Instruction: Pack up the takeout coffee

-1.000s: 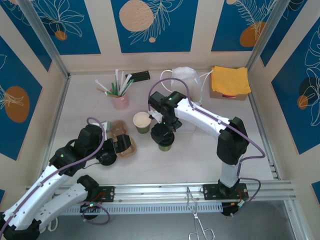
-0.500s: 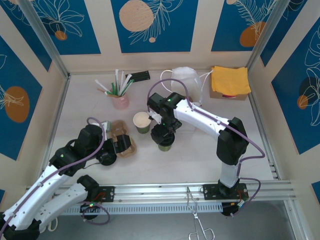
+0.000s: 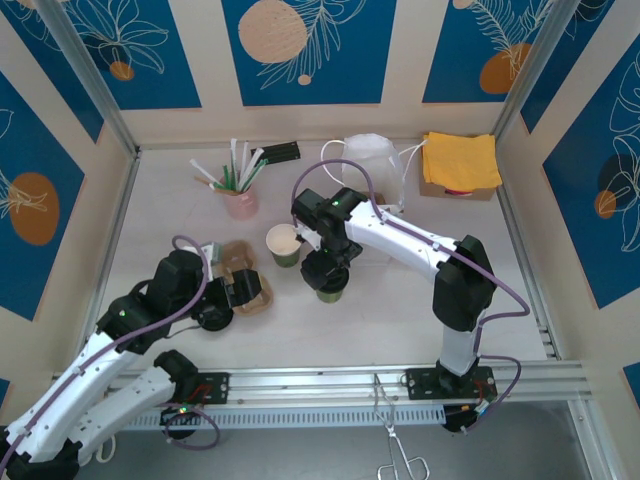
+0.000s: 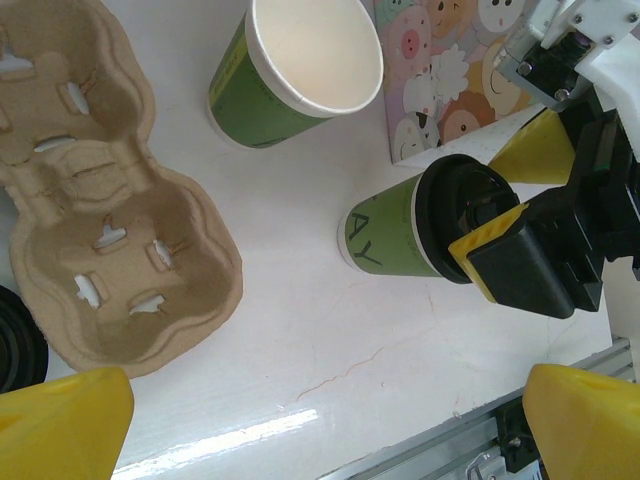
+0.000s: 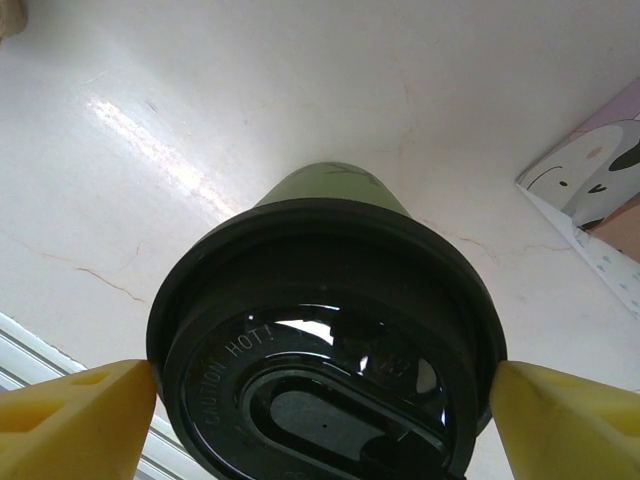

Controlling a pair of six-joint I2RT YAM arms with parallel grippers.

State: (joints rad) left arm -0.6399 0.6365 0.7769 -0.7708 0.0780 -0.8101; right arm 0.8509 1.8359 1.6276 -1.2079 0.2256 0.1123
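Note:
A green paper coffee cup with a black lid (image 3: 329, 291) (image 4: 400, 235) stands upright at mid-table. My right gripper (image 3: 325, 268) (image 5: 325, 400) comes down over it, and its yellow pads (image 5: 80, 415) press both sides of the lid (image 5: 330, 330). A second green cup (image 3: 284, 243) (image 4: 300, 70), open and empty, stands just left of it. The brown pulp cup carrier (image 3: 245, 275) (image 4: 100, 230) lies further left with its wells empty. My left gripper (image 3: 232, 292) (image 4: 325, 430) hovers open beside the carrier, nothing between its fingers.
A pink cup of straws (image 3: 240, 200) stands at the back left, a white bag (image 3: 372, 158) and a yellow cloth (image 3: 460, 160) at the back right. A cartoon-printed card (image 4: 450, 70) lies behind the lidded cup. The metal rail (image 3: 350, 385) runs along the near edge.
My right gripper has stayed in place with the lidded cup between its pads. The left arm has stayed still.

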